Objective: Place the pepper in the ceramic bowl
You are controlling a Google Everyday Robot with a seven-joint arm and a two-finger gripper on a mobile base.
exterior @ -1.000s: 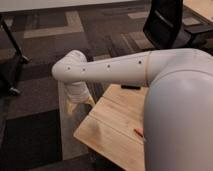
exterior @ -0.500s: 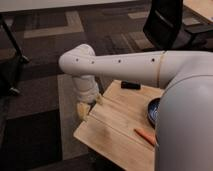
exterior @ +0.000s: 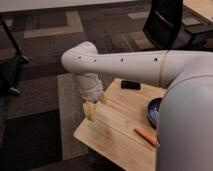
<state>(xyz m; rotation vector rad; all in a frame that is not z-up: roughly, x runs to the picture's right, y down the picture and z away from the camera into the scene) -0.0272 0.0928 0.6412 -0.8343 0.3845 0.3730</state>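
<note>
My gripper hangs at the table's left edge; it is partly spread. Pepper and bowl lie well to its right.

Carrying surface: a light wooden worktop with visible grain, its left corner and near edge in view; its right part is hidden behind the robot's white arm.

Items lying directly on it:
1. A small, flat black rectangular object at the far side, alone.
2. A round dark blue glossy ceramic bowl at the right, partly hidden by the arm.
3. A slim orange-red pepper on bare wood, nearer than the bowl, just beside it and outside it.

The gripper hangs at the worktop's left edge; it is not touching the wood.
</note>
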